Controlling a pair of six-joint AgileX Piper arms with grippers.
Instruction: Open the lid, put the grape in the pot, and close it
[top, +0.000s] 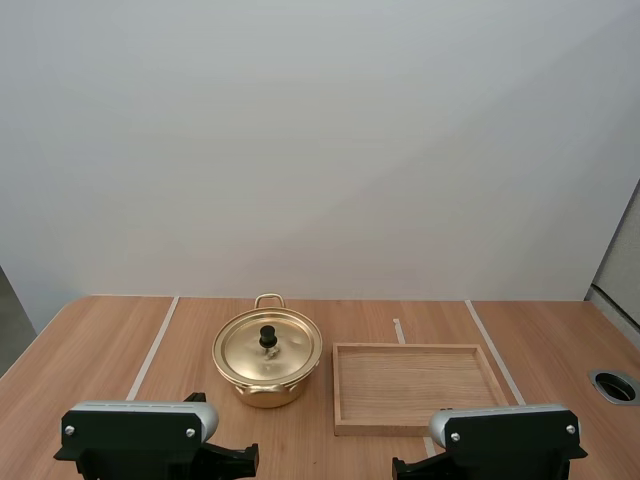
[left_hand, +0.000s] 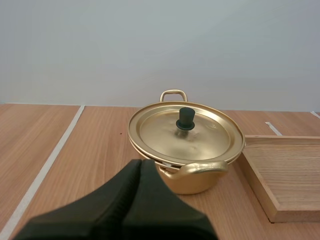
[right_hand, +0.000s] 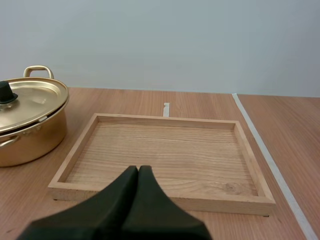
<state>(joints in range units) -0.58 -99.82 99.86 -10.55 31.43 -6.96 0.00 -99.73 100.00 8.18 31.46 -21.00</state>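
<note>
A golden pot (top: 267, 368) stands on the wooden table with its lid (top: 267, 347) on, a black knob (top: 268, 336) at the lid's centre. In the left wrist view the pot (left_hand: 192, 177) sits just ahead of my left gripper (left_hand: 140, 164), whose fingers lie together as one dark wedge, shut on nothing. My right gripper (right_hand: 138, 170) is also shut and empty, hanging before the near rim of a wooden tray (right_hand: 162, 197); the pot (right_hand: 27, 135) is off to its side. No grapes are visible.
The shallow wooden tray (top: 345, 425) lies right of the pot and holds nothing. White tape lines (top: 152, 348) run across the table. A round cable hole (top: 614, 385) sits at the far right edge. Both grippers hang above the near edge.
</note>
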